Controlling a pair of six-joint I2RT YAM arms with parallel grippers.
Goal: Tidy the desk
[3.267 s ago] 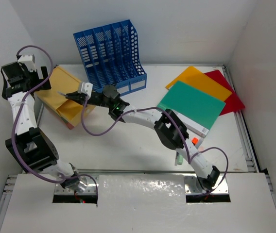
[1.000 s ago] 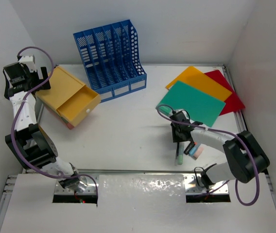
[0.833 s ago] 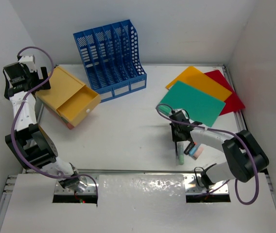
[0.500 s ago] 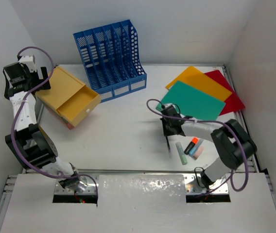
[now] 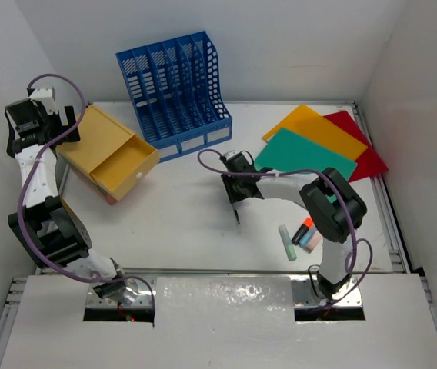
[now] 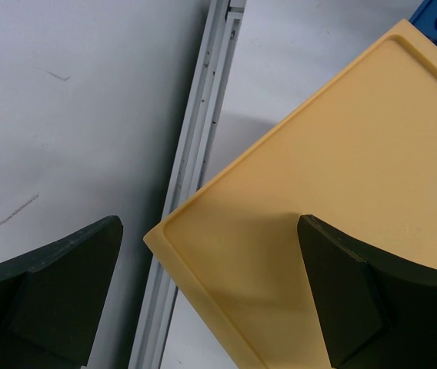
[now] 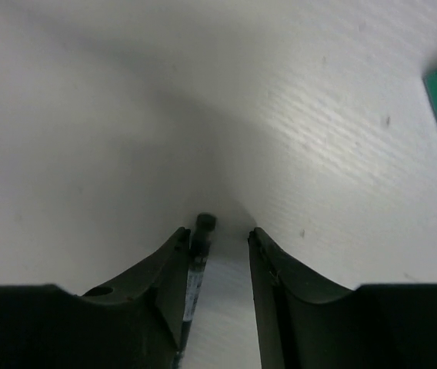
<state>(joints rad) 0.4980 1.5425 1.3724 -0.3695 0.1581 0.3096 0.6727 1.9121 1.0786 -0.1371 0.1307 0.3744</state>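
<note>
The white desk [image 5: 188,231] holds all items. My right gripper [image 5: 238,214] hangs low over the desk's middle, pointing toward the near edge. In the right wrist view the gripper [image 7: 218,234] has narrow jaws with a thin black pen [image 7: 202,225] between them. The pen lies along the left finger, and a gap shows to the right finger. My left gripper [image 5: 30,115] is at the far left. In the left wrist view it [image 6: 211,300] is wide open and empty above a corner of the yellow drawer box [image 6: 318,192].
The yellow drawer box [image 5: 103,142] stands at the left with its drawer [image 5: 128,167] pulled out. A blue file rack [image 5: 174,84] stands at the back. Green [image 5: 303,165], orange [image 5: 315,131] and red [image 5: 361,146] folders lie at the right. Green [image 5: 288,243] and orange [image 5: 303,229] highlighters lie near the front right.
My right arm left the drawer, went down to the highlighters at the front right, then moved left toward the desk's middle with the black pen. The left arm has barely moved.
</note>
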